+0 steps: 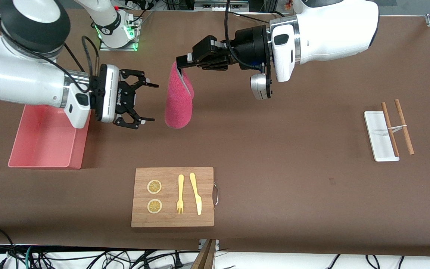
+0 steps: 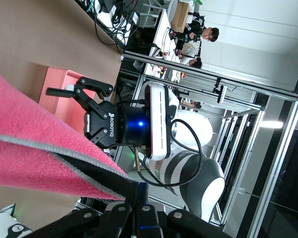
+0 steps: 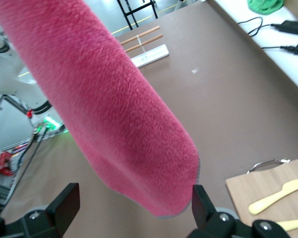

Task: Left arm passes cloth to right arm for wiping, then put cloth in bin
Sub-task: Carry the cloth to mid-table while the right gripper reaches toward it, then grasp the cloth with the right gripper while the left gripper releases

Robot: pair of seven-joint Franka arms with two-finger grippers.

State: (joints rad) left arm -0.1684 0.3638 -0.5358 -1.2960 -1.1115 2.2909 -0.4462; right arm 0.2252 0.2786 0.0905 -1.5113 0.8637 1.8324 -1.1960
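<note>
The left end effector (image 1: 180, 63) is closed on the top edge of the cloth (image 1: 178, 101) and holds it in the air above the bare brown desk (image 1: 274, 149), between the two arms. The cloth hangs down freely, so its long axis is about vertical, and the free lower end is the part offered. The right end effector (image 1: 140, 101) hovers just beside the cloth, toward the right arm's end of the desk, with its claw fingers spread wide and holding nothing; they point sideways at the hanging cloth. In the right wrist view the cloth fills the space in front of the open fingers (image 3: 64, 201). The handover seems not yet done. The bin (image 1: 47, 138) lies under the right arm.
</note>
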